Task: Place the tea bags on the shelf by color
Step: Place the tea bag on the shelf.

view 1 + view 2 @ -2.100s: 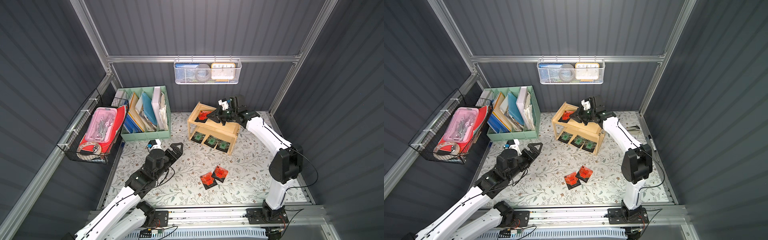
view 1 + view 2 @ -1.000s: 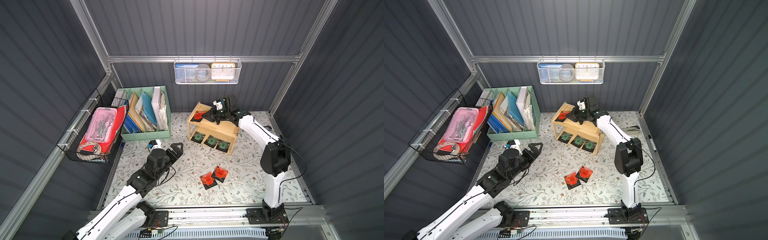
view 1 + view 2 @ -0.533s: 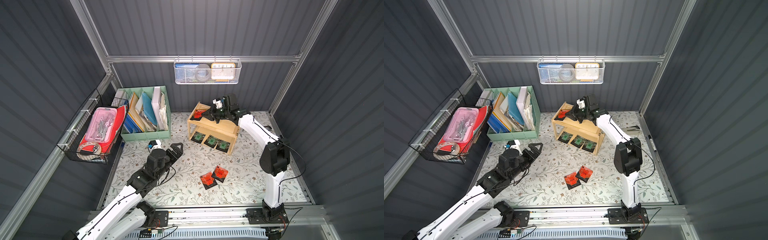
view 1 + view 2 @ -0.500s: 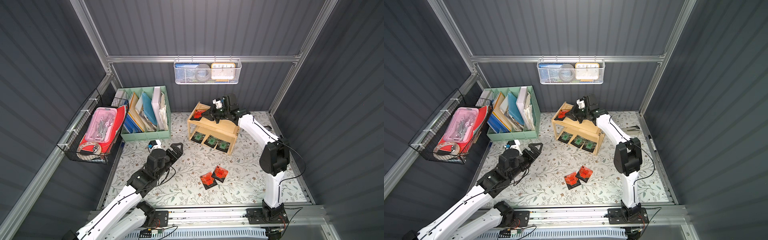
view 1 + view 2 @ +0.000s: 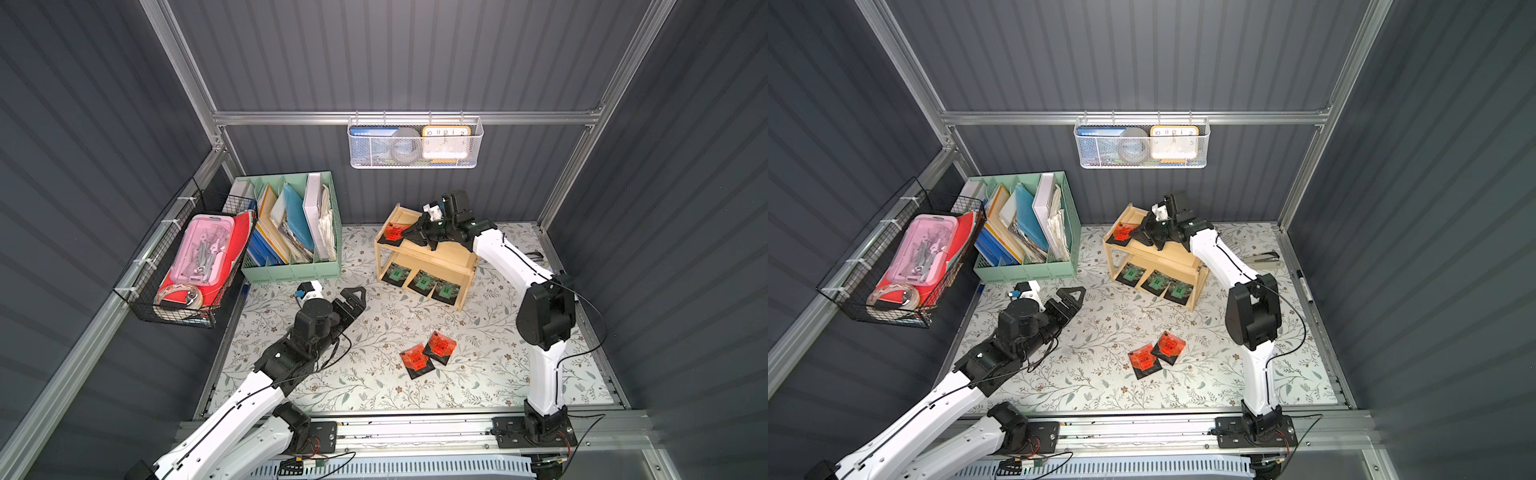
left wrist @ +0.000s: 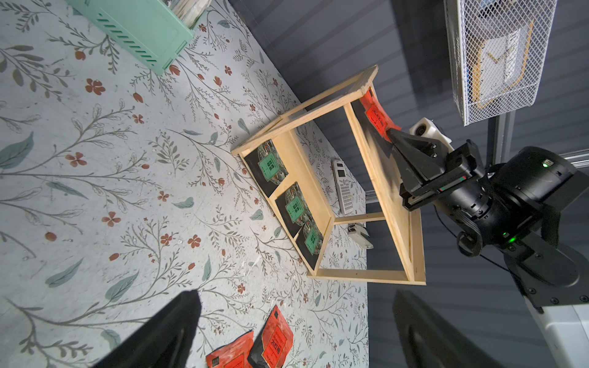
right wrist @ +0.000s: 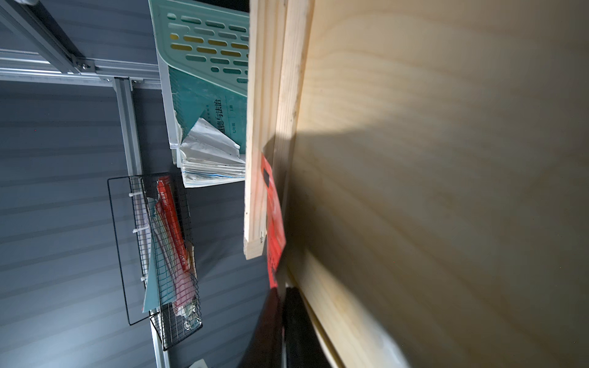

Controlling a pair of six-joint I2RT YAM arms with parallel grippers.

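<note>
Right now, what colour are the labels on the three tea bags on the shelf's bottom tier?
Green, on black sachets; the left wrist view shows it best.

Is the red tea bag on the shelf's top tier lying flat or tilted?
Tilted: the red tea bag leans on the shelf end rim.

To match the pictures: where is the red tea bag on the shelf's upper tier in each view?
In a top view: red tea bag on the upper tier's end nearest the mint-green file organizer.
In a top view: same spot.
Left wrist: between the top rim and the right claw, at.
Right wrist: red strip beside the wooden rim.
Shared landmark: the wooden shelf.
</note>
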